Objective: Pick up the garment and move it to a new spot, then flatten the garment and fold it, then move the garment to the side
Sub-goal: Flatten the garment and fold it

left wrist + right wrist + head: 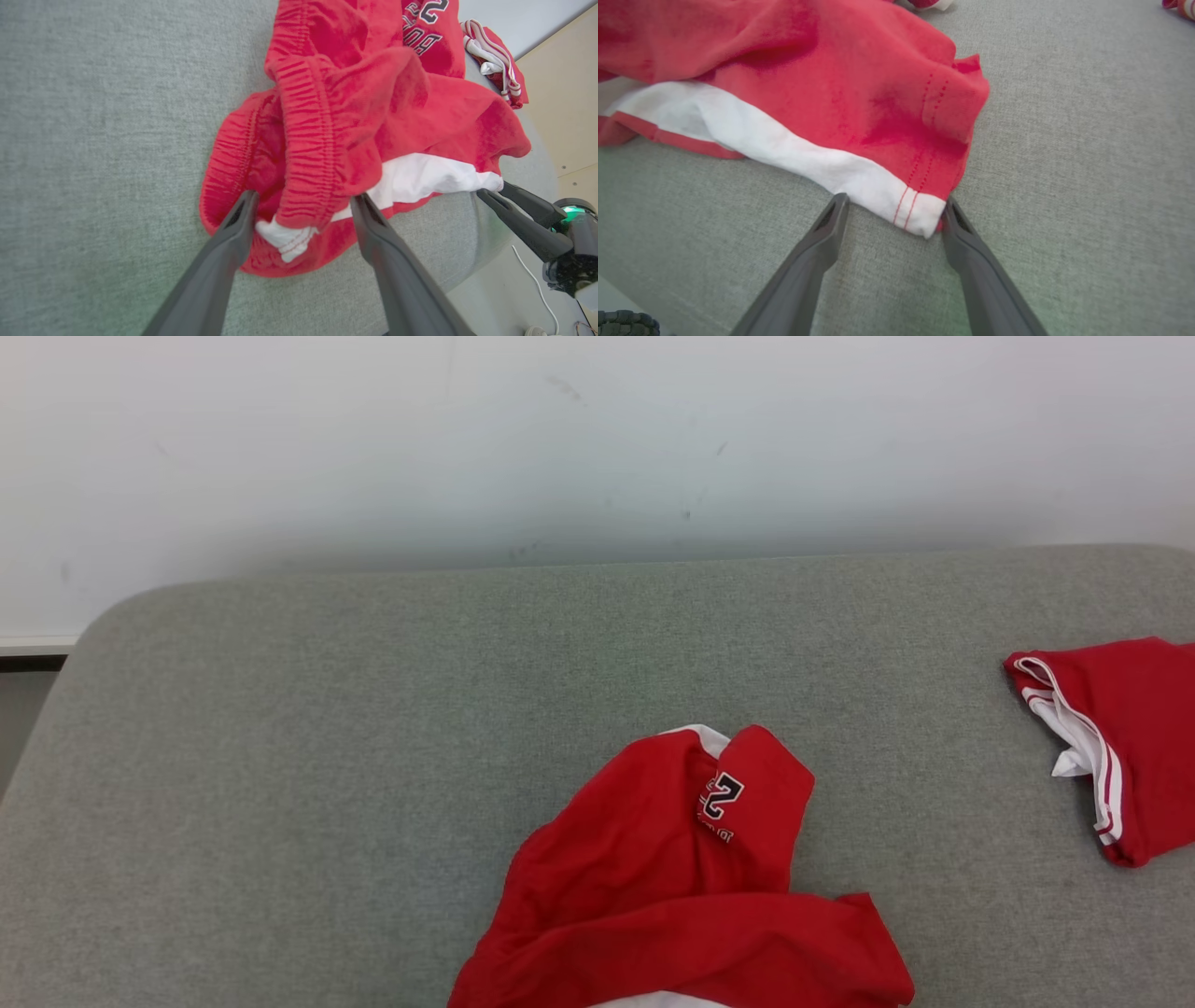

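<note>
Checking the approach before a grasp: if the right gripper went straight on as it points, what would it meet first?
Most likely the garment: its white-hemmed corner lies on the grey cushion between the fingertips of the open right gripper, though depth is unclear.

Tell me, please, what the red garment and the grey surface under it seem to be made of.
The garment: probably a soft knitted cloth, cotton-like, matte; it wrinkles loosely and its gathered band shows ribbed stitches. The grey surface: seemingly woven upholstery fabric, matte, with a fine mottled weave over a rounded, padded-looking edge.
</note>
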You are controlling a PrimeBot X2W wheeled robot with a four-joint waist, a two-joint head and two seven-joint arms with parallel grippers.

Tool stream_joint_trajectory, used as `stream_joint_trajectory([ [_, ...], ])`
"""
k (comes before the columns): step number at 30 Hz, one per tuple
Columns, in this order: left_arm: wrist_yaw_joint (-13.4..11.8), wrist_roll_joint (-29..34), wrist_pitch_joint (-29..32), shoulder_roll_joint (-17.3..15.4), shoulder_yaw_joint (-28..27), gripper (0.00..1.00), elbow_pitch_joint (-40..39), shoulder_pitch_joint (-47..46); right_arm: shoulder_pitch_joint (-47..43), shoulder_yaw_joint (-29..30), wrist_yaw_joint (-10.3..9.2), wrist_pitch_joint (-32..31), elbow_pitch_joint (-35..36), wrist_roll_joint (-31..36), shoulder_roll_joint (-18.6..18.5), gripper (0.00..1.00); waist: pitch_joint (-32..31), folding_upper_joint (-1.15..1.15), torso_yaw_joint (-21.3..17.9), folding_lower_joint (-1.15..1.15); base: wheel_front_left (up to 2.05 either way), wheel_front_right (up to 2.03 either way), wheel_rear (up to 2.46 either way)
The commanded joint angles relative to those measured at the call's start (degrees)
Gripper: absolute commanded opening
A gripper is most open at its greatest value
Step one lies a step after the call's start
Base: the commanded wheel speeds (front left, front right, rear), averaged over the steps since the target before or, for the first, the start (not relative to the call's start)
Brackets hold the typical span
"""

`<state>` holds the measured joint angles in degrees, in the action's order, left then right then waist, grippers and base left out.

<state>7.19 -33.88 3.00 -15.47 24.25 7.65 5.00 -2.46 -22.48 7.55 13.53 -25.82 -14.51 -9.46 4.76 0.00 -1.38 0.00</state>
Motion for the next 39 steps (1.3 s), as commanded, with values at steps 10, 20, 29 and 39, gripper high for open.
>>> stream_joint_trajectory([
  [10, -0.19, -1.13, -0.15, -0.18, 0.36, 0.51, 0.33, -0.44, 0.64, -0.47, -0.15, 0.46, 0.19, -0.79, -0.06, 0.42, 0.23, 0.0, -0.1, 0.0, 0.0, 0.0, 0.0],
  [20, -0.01, -2.76, 1.33, -0.34, 1.28, 0.0, -0.42, 0.02, 1.15, 0.24, -0.15, 0.8, 1.55, -2.19, -1.17, 0.0, 0.0, 0.0, -0.19, 0.0, 0.0, 0.0, 0.0],
  [29, 0.25, -11.25, 5.05, 0.44, 2.17, 0.0, -8.43, 0.5, 1.35, 2.31, -0.15, 0.95, 6.06, -5.94, -2.5, 0.0, -0.5, 0.0, -0.02, 0.0, 0.0, 0.0, 0.0],
  [39, 0.08, -18.51, 6.23, 0.43, 0.45, 0.0, -19.35, 1.28, 0.66, 3.23, -0.15, -0.01, 12.77, -9.77, -4.47, 0.0, -1.64, 0.0, -0.14, 0.0, 0.0, 0.0, 0.0],
])
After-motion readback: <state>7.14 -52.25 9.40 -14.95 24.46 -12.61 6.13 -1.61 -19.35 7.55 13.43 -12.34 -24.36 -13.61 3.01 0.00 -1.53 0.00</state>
